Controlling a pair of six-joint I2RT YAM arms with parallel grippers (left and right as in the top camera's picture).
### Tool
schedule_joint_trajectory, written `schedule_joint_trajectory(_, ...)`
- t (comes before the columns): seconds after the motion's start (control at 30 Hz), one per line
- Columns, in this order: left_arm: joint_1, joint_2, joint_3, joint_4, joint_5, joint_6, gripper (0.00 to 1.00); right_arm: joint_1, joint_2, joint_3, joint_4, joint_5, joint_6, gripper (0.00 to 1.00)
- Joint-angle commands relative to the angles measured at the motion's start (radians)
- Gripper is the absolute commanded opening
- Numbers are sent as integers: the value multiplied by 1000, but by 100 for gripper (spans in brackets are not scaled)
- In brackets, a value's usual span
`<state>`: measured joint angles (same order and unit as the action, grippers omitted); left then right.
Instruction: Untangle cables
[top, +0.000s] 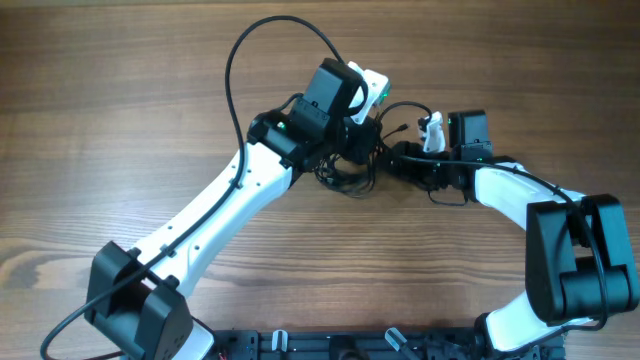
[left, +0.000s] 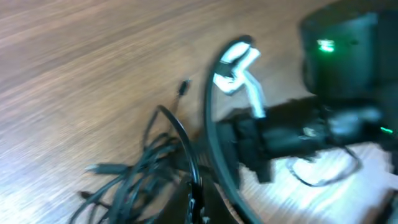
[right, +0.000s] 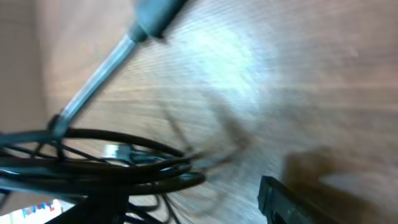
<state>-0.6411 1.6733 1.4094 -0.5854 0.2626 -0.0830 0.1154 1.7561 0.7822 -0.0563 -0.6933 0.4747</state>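
Note:
The cables (top: 345, 178) are a tangle of thin dark wires on the wooden table between my two grippers. My left gripper (top: 362, 140) is above the tangle's upper right. In the left wrist view its fingers (left: 198, 202) are shut on a thin strand rising from the cables (left: 134, 180). My right gripper (top: 398, 155) reaches in from the right and also shows in the left wrist view (left: 249, 140). In the blurred right wrist view its fingers (right: 186, 199) are wide apart. Several loops of the cables (right: 112, 165) lie at the left finger.
A thicker black robot cable (top: 240, 60) arcs over the left arm at the back. A small loose plug end (left: 183, 87) lies on the wood. A grey plug on a thin rod (right: 149, 18) hangs across the right wrist view.

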Motion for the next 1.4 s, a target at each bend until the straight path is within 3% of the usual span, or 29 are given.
schedule_joint_trajectory(0.0, 37, -15, 12, 0, 248, 31, 4, 4, 21, -7, 58, -48, -2, 68)
schedule_joint_trajectory(0.2, 186, -26, 12, 100, 842, 22, 4, 10, 21, -7, 106, -41, -1, 70)
schedule_joint_trajectory(0.33, 260, -42, 12, 99, 884, -45, 4, 31, 21, -7, 92, -136, -105, 73)
schedule_joint_trajectory(0.43, 308, -48, 12, 92, 926, -45, 4, 31, 21, -7, -26, 41, -107, 68)
schedule_joint_trajectory(0.53, 360, -48, 12, 23, 834, -45, 4, 31, 21, -7, -108, 177, -97, 43)
schedule_joint_trajectory(0.6, 364, -46, 12, -53, 654, -76, 4, 31, 21, -7, -117, 177, -75, 26)
schedule_joint_trajectory(0.63, 363, -42, 12, -117, 492, -115, 4, 31, 21, -7, -118, 177, -54, 24)
schedule_joint_trajectory(0.73, 362, -27, 12, -206, 276, -116, 4, 31, 21, -7, -118, 176, -49, 23)
schedule_joint_trajectory(0.9, 362, 64, 12, -197, 256, -105, 12, 31, 21, -7, -121, 169, -49, 24)
schedule_joint_trajectory(1.0, 362, 175, 12, -218, 246, -105, 11, 31, 21, -8, -131, 170, -55, 26)
schedule_joint_trajectory(1.03, 362, 185, 12, -228, 230, -105, 16, 31, 21, -8, -134, 169, -55, 26)
schedule_joint_trajectory(1.07, 364, 197, 12, -250, 172, -105, 56, 31, 21, -8, -143, 170, -56, 27)
schedule_joint_trajectory(1.1, 364, 196, 14, -250, 124, -105, 77, 31, 21, -8, -146, 170, -56, 28)
schedule_joint_trajectory(1.17, 364, 192, 32, -246, 87, -89, 79, 31, 21, -7, -145, 170, -55, 29)
schedule_joint_trajectory(1.23, 352, 196, 35, -216, 81, 21, 80, 31, 21, -8, -145, 169, -53, 30)
schedule_joint_trajectory(1.37, 286, 258, 34, -138, 47, 106, 80, 31, 21, -8, -146, 174, -54, 31)
